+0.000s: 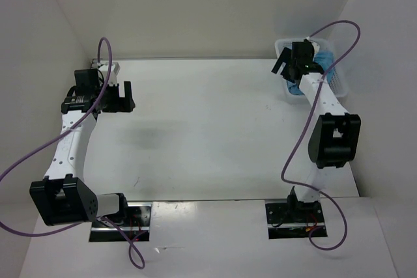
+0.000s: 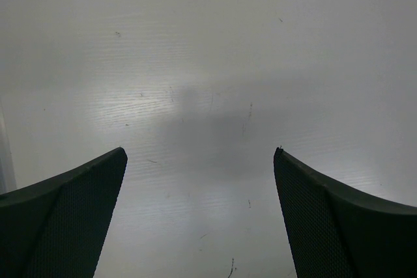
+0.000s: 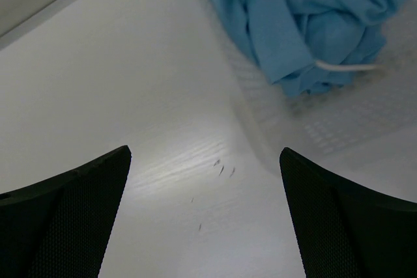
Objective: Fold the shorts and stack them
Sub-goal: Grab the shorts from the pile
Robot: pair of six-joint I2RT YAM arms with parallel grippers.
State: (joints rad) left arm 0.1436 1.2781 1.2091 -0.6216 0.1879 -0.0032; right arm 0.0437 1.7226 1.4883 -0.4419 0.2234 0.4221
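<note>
Examining the shorts (image 3: 306, 24) first: they were light blue, thin and soft, bunched in a crumpled heap with no fold made. A white drawstring (image 3: 345, 67) looped across the right part of the heap. They lay inside the white mesh basket (image 1: 340, 84), and the right wrist view showed blue cloth pressed against the basket's left wall.

The left arm stood well apart from the basket, at the opposite side of the table (image 1: 208, 128). Its long link ran away from its base, and its wrist was turned so that the left gripper (image 1: 122, 97) pointed across toward the basket's side. In the left wrist view the jaws were spread wide over bare table, with nothing between them.

The right arm reached out from its base to the basket, its forearm passing over the basket's near rim. The right gripper (image 1: 284, 67) hung at the basket's left edge. In its own view the jaws were spread wide and held nothing, framing bare table just left of the basket wall. It did not touch the shorts.
</note>
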